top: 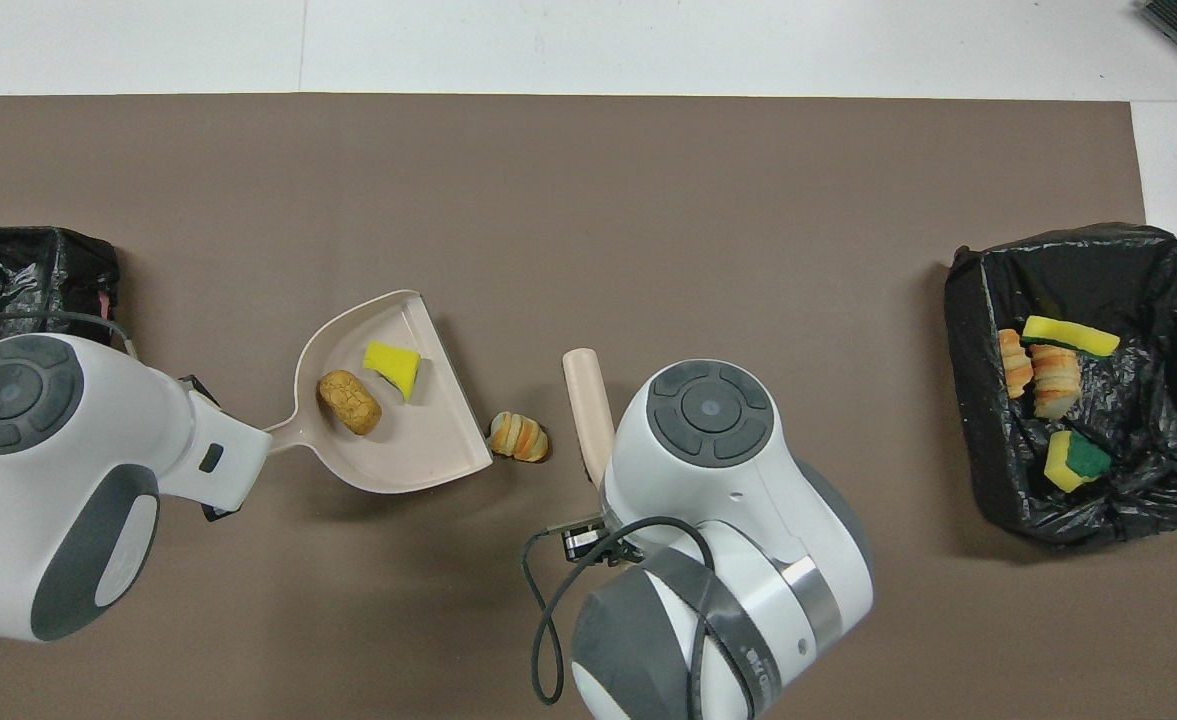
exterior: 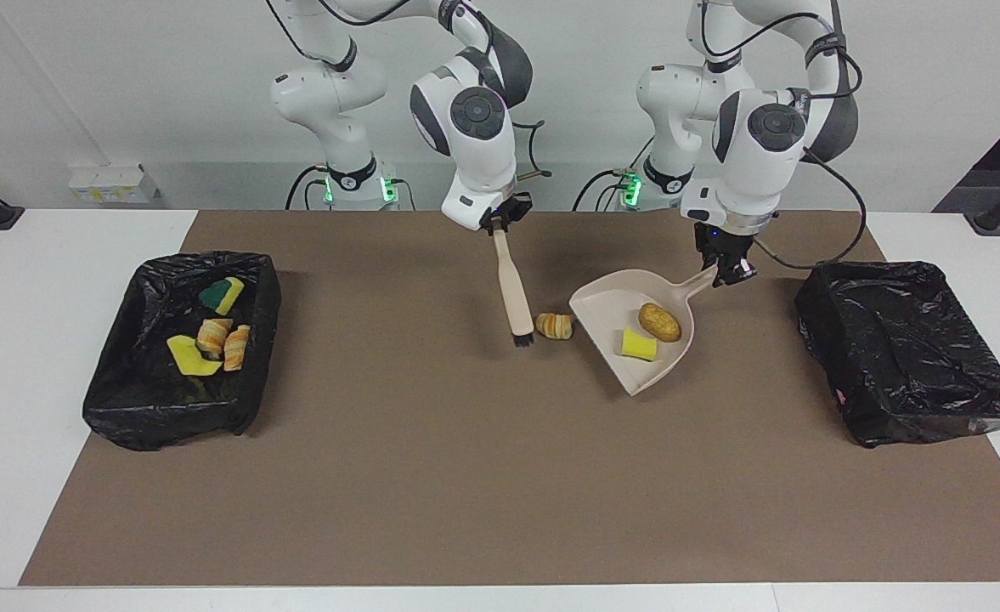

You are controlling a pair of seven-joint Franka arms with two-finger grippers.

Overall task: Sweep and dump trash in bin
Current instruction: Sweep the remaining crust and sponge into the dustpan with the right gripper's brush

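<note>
My left gripper is shut on the handle of the beige dustpan, which sits low at the mat. In the pan lie a yellow sponge scrap and a brown bread lump. My right gripper is shut on the beige brush, which hangs bristles down at the mat. A striped bread lump lies on the mat between bristles and pan. In the overhead view the pan, sponge, brown lump, striped lump and brush show; the arms hide both grippers.
A black-lined bin at the right arm's end holds several sponge scraps and bread lumps; it also shows in the overhead view. A second black-lined bin stands at the left arm's end beside the dustpan, with nothing showing in it.
</note>
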